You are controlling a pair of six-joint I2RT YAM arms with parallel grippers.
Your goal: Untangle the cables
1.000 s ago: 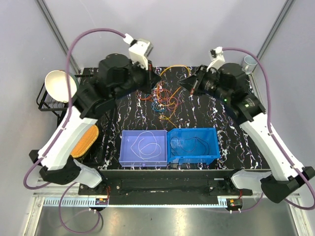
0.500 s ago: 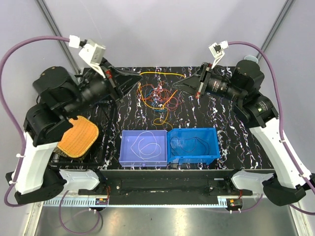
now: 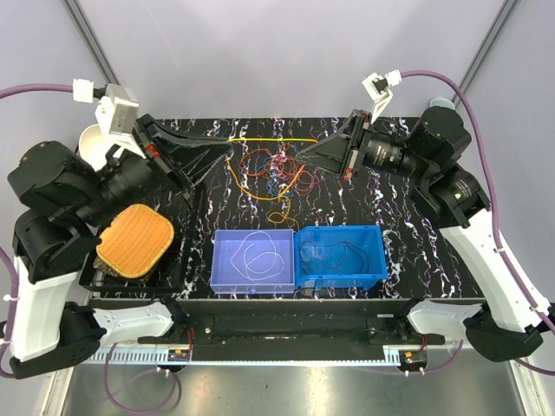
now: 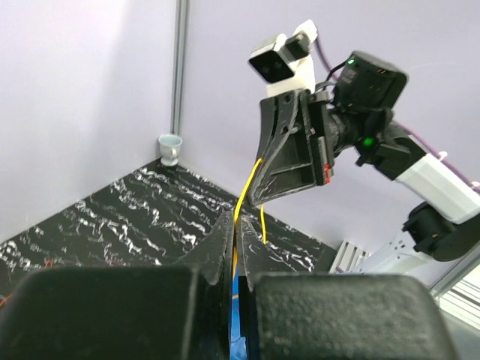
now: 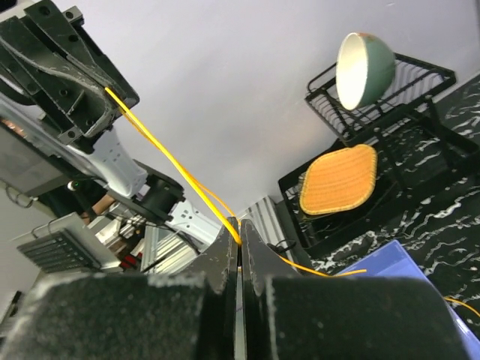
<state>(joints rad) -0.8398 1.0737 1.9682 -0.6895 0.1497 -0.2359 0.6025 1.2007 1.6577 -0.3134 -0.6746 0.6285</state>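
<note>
A tangle of orange, red, blue and yellow cables (image 3: 273, 169) lies on the black marbled table (image 3: 408, 217) at the back centre. One yellow cable (image 3: 270, 139) is stretched in a nearly straight line above the tangle, between my two grippers. My left gripper (image 3: 224, 144) is shut on its left end, and the yellow cable (image 4: 245, 189) runs out between the closed jaws of that left gripper (image 4: 234, 223). My right gripper (image 3: 303, 154) is shut on the other end. In the right wrist view the yellow cable (image 5: 166, 156) rises from the right gripper (image 5: 238, 229) toward the left fingers (image 5: 82, 82).
Two bins stand at the front: a violet-blue bin (image 3: 222, 279) holding a white cable and a blue bin (image 3: 378, 260) holding a dark one. A black rack (image 3: 186, 247) at the left carries an orange woven pad (image 3: 134, 240) and a bowl (image 3: 95, 143). A cup (image 3: 442, 106) stands back right.
The left arm has swung up and to the left with the yellow cable in its jaws. The cable is now drawn out straight between both grippers, and the tangle lies about where it was.
</note>
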